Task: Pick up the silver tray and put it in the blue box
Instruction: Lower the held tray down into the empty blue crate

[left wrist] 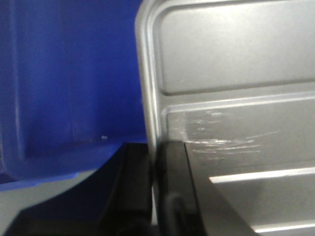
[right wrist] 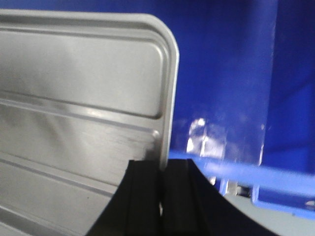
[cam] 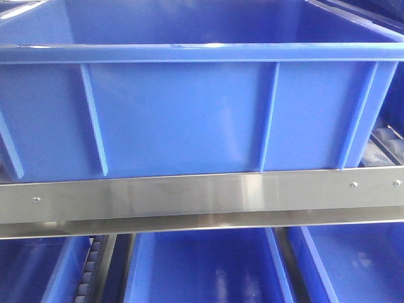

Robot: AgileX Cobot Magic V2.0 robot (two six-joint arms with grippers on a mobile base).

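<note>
The silver tray [left wrist: 236, 113] is being pinched at its left rim by the left gripper [left wrist: 160, 196] and at its right rim by the right gripper [right wrist: 161, 189], in the air, not yet in the blue box [cam: 189, 113].

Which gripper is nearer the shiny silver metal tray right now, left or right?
Neither: both touch it. The left gripper clamps the shiny silver metal tray at its left rim; the right gripper clamps its right rim, with blue plastic box walls behind.
</note>
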